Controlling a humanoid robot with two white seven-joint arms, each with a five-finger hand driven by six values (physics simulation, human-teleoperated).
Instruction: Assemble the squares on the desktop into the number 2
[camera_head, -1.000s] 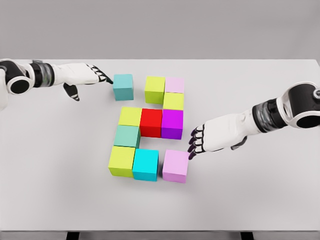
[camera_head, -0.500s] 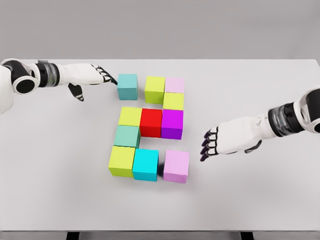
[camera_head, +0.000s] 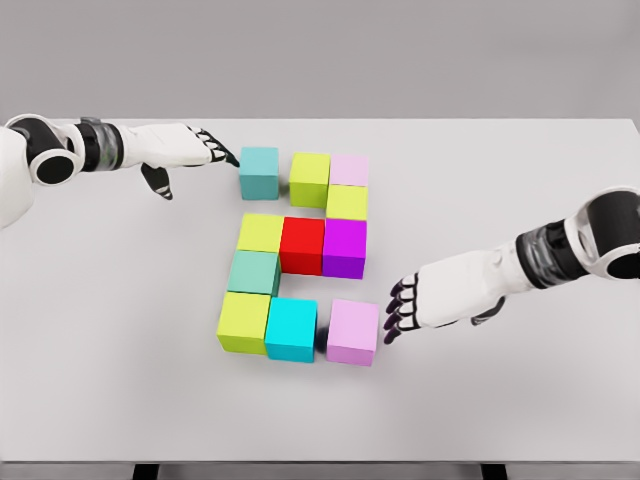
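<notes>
Coloured cubes lie on the white table (camera_head: 500, 180) in the shape of a 2. The top row is a teal cube (camera_head: 259, 172), a lime cube (camera_head: 310, 179) and a pale pink cube (camera_head: 349, 169). My left hand (camera_head: 222, 155) touches the teal cube's left side with flat, open fingers; a small gap separates that cube from the lime one. In the bottom row, a lilac cube (camera_head: 352, 332) sits slightly apart from the cyan cube (camera_head: 291, 329). My right hand (camera_head: 396, 310) is open, fingertips at the lilac cube's right side.
A lime cube (camera_head: 347, 203) sits under the pink one. The middle row is lime (camera_head: 260, 232), red (camera_head: 302, 245) and purple (camera_head: 344, 247). A green-teal cube (camera_head: 253, 272) and a lime cube (camera_head: 243, 322) form the lower left.
The left hand has pushed the teal cube rightward toward the lime cube. The right hand drew back to the right, then returned to the lilac cube's right side.
</notes>
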